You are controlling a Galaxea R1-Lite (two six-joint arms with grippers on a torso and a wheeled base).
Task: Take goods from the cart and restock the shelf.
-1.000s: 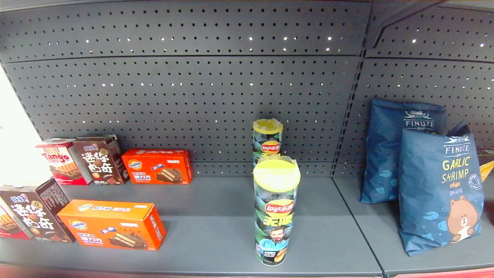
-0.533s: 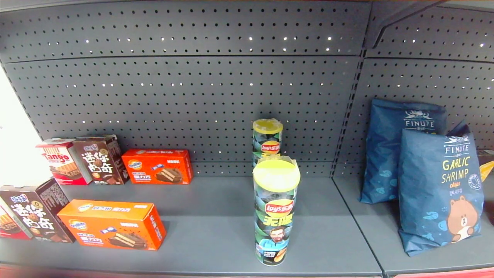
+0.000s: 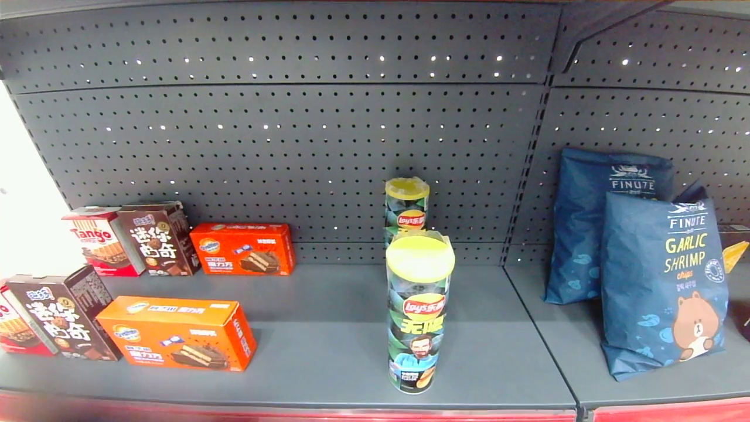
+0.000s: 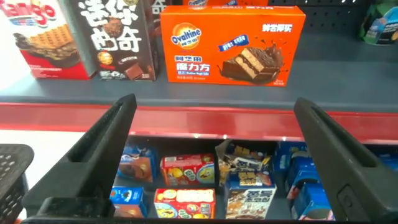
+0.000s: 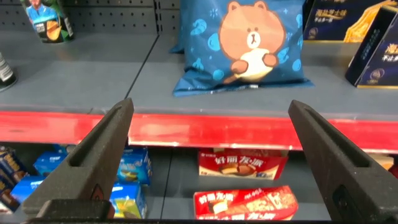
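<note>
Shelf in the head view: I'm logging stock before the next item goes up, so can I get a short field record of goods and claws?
shelf: dark grey, pegboard back
chip cans: two upright, one in front, one behind
orange boxes: two on the left, front, back
blue bags: two on the right, front, back
left claw: open, empty, facing an orange box
right claw: open, empty, facing a blue bag
</note>
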